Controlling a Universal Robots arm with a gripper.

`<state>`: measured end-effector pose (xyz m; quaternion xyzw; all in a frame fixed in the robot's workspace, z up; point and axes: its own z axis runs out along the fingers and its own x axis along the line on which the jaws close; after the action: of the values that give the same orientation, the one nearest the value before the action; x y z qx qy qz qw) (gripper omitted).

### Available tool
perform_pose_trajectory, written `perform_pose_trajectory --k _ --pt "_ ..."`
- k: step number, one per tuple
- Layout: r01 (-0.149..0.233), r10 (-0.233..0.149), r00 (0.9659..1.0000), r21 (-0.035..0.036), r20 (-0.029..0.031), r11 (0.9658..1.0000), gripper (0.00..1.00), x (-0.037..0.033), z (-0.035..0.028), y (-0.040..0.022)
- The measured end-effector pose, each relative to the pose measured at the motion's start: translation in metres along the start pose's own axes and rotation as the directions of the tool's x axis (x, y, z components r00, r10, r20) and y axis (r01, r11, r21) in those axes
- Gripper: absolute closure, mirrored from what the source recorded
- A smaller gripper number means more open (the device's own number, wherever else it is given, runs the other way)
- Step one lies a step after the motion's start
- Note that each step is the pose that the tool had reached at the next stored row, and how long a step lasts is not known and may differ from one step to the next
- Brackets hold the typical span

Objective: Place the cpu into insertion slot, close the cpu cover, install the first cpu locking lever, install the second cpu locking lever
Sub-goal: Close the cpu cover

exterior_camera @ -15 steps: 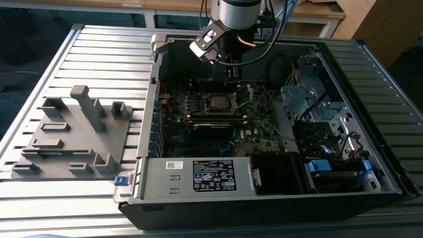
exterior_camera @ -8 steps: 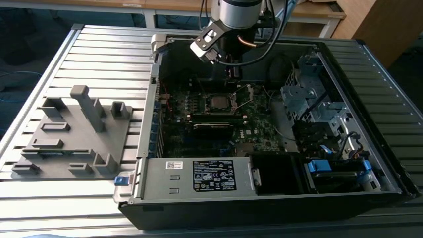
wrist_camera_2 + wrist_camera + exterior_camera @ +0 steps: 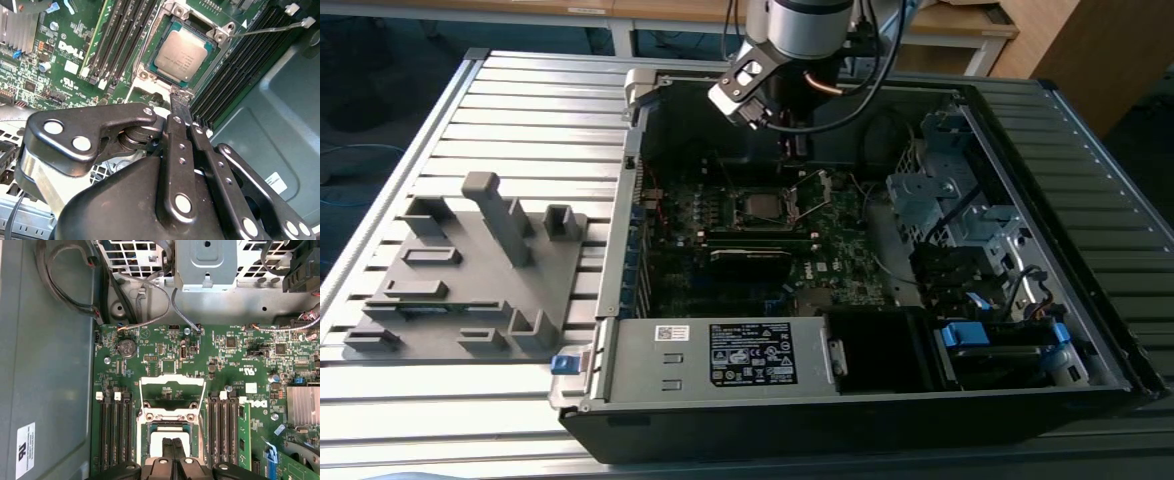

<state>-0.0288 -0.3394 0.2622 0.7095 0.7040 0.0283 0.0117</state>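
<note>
One arm, exterior view: the gripper (image 3: 790,150) is lowered into the open computer case (image 3: 854,430), just above the insertion slot (image 3: 761,205) on the motherboard (image 3: 707,280)
Table, exterior view: the case is laid on a slatted metal table (image 3: 520,110); a grey fixture (image 3: 467,280) is set beside it, on the exterior view's left
Cpu, second wrist view: the cpu (image 3: 182,55) is seated flat in the insertion slot, its silver-grey top left uncovered
Jaws, second wrist view: the black fingers (image 3: 179,130) are pressed together with nothing seen between them, and the tip is held close to the slot's edge beside the cpu
Locking lever, second wrist view: a thin wire lever (image 3: 265,31) is seen unlatched, reaching out over the memory slots (image 3: 235,80)
Cpu cover, first wrist view: the cpu cover (image 3: 172,382) is swung open on its hinge, raised off the slot
Cpu, first wrist view: its pale top (image 3: 157,434) is partly hidden by the closed fingers (image 3: 168,452)
</note>
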Motion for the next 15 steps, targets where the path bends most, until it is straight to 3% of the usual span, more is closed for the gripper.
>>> perform_pose_trajectory --k 15 --pt "0.0 0.0 1.0 0.0 0.0 1.0 0.89 0.0007 0.0018 0.0196"
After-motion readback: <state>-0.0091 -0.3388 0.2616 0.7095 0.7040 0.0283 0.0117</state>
